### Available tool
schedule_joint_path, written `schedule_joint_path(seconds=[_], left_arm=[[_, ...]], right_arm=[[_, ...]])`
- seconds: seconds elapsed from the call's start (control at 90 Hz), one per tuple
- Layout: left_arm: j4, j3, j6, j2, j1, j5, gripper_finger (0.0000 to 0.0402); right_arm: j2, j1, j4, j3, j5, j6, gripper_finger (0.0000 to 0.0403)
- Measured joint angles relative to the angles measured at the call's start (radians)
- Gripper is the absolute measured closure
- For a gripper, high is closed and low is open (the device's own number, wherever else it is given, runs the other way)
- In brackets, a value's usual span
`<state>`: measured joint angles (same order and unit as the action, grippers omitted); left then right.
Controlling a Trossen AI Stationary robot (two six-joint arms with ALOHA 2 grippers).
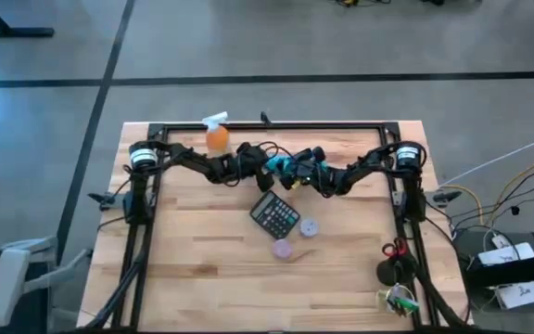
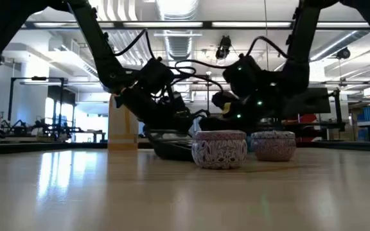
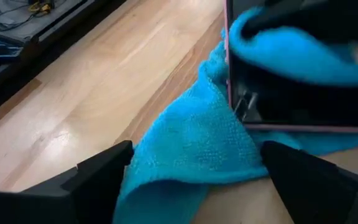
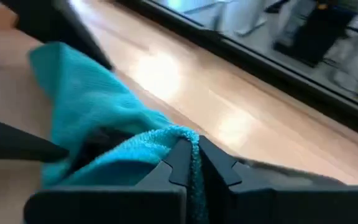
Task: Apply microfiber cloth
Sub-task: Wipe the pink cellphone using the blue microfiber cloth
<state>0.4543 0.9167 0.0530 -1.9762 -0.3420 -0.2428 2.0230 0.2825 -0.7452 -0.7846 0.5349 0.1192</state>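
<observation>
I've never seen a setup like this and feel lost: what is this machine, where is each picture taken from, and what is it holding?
Two dark robot arms work at a wooden table. One picture looks down from above, one level across the tabletop, two from cameras on the wrists. The right end effector is pinched shut on a teal microfiber cloth. The left end effector is open around the same cloth, beside a dark pink-edged device. Also there: calculator, two small tins, orange spray bottle.

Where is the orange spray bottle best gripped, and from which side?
Grip the orange spray bottle around its narrow neck under the white trigger head, coming from the left gripper side. It stands upright near the table's far edge, so a level approach probably suits.
</observation>
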Motion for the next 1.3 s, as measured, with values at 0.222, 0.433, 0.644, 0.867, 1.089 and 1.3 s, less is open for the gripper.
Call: schedule_joint_path(seconds=[0.222,0.433,0.644,0.867,1.089,1.3], left_arm=[[-0.011,-0.003,-0.043,0.000,-0.004,-0.005,0.0054],[-0.007,-0.003,-0.060,0.001,-0.003,0.010,0.0054],[-0.033,0.001,-0.099,0.008,-0.004,0.017,0.0054],[-0.053,0.002,-0.115,0.012,-0.008,-0.009,0.0054],[-0.057,0.002,-0.120,0.012,-0.009,-0.020,0.0054],[-0.061,0.001,-0.111,0.012,-0.007,-0.016,0.0054]], right_arm=[[0.072,0.006,-0.007,-0.085,-0.078,-0.092,0.0403],[0.080,0.012,-0.021,-0.085,-0.243,-0.162,0.0403],[0.034,0.012,-0.001,-0.055,-0.338,-0.214,0.0403],[-0.104,0.008,0.206,-0.021,-0.358,-0.244,0.0403],[-0.266,0.010,0.281,0.052,-0.223,-0.207,0.0403],[-0.327,0.061,0.322,0.122,-0.002,-0.119,0.0403]])
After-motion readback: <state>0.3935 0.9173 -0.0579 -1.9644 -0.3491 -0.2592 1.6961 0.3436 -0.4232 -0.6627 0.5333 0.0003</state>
